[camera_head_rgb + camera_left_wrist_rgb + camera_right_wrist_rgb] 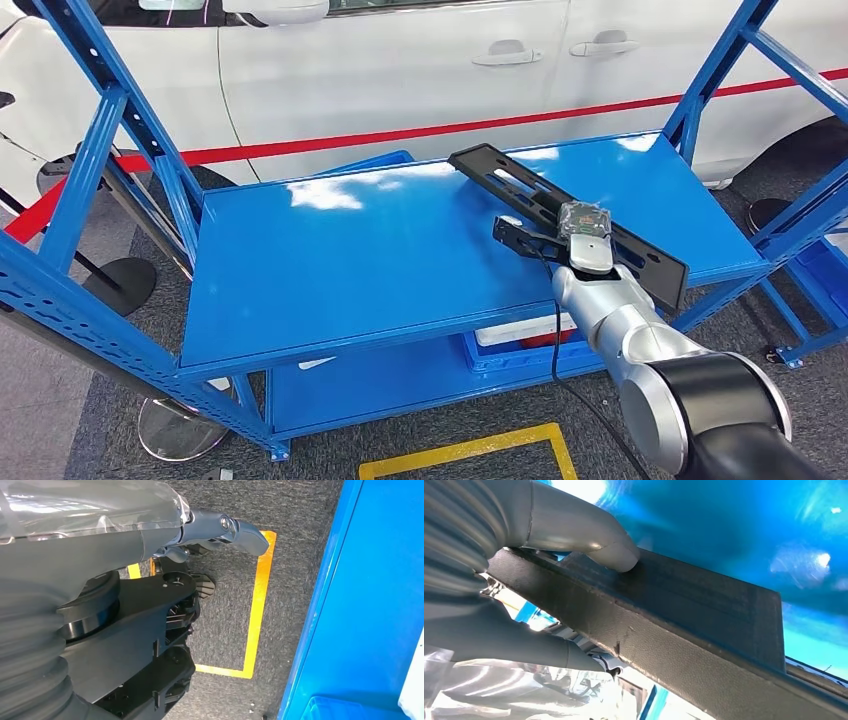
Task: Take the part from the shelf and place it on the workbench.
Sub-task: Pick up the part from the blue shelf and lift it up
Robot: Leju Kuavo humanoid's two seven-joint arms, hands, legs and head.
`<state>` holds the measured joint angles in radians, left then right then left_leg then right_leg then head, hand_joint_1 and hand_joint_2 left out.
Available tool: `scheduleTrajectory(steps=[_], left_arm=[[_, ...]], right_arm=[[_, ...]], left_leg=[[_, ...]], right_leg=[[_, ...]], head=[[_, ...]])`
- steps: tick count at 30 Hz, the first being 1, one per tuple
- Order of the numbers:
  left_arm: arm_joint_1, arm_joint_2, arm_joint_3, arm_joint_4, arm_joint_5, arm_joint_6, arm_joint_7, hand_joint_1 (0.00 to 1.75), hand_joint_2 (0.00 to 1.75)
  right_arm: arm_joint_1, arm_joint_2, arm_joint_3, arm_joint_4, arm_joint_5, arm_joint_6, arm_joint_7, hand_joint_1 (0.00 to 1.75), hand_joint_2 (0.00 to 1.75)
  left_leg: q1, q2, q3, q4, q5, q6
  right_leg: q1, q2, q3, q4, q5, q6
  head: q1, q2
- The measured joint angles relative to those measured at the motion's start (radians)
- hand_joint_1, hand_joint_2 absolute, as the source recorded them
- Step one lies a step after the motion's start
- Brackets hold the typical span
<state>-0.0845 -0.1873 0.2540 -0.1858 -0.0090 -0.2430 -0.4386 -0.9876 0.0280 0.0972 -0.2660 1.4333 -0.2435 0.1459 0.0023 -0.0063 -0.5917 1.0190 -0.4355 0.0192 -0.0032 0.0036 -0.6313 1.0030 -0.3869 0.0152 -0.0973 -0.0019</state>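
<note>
Blue steel shelf (330,260) stands before a white car (400,60); the right hand (575,232) clasps the long black slotted part (520,185) near its middle, probably for balance, its far end over the shelf. Left hand (220,530) hangs slack, fingers loosely extended, holding nothing.

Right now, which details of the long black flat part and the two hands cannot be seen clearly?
- Head view: right hand mostly behind its wrist.
- Right wrist view: long black flat part cut off by the frame edge; underside grip hidden.
- Left wrist view: left hand fingers partly behind the grey cover.
</note>
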Motion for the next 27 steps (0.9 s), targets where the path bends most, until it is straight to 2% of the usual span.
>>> scheduleTrajectory(steps=[4,10,17,21,27], left_arm=[[0.0,0.0,0.003,0.0,0.0,-0.002,-0.004,0.0,1.75],[0.003,0.0,0.01,0.0,-0.003,-0.007,-0.022,0.0,1.75],[0.007,0.0,0.018,0.0,-0.018,-0.008,-0.022,0.0,1.75],[0.006,0.0,0.019,0.0,-0.025,-0.008,-0.02,0.0,1.75],[0.005,0.0,0.019,0.0,-0.034,-0.008,-0.02,0.0,1.75]], right_arm=[[-0.004,0.008,-0.021,-0.008,-0.021,-0.079,-0.061,1.75,1.75],[-0.037,0.039,-0.068,-0.034,-0.077,-0.248,-0.199,1.75,1.75],[-0.043,0.066,-0.113,-0.075,-0.167,-0.383,-0.352,1.75,1.75],[-0.035,0.075,-0.13,-0.104,-0.223,-0.43,-0.423,1.75,1.75],[0.016,0.09,-0.138,-0.194,-0.324,-0.446,-0.538,1.75,1.75]], left_leg=[[0.0,0.0,-0.001,0.0,0.0,0.0],[0.0,0.0,-0.002,0.0,0.0,0.0],[0.0,0.0,-0.003,0.0,0.0,0.0],[0.0,0.0,-0.003,0.0,0.0,0.0],[0.0,0.0,-0.003,0.0,0.0,0.0]], right_leg=[[0.0,0.0,-0.001,0.0,0.0,0.0],[0.0,0.001,-0.003,0.001,0.0,0.0],[0.0,0.0,-0.004,0.001,0.0,0.0],[0.0,0.0,-0.004,0.001,0.0,0.0],[0.0,0.0,-0.004,0.001,0.0,0.0]], head=[[0.0,0.0],[0.0,0.0],[0.0,0.0],[0.0,0.0],[0.0,0.0]])
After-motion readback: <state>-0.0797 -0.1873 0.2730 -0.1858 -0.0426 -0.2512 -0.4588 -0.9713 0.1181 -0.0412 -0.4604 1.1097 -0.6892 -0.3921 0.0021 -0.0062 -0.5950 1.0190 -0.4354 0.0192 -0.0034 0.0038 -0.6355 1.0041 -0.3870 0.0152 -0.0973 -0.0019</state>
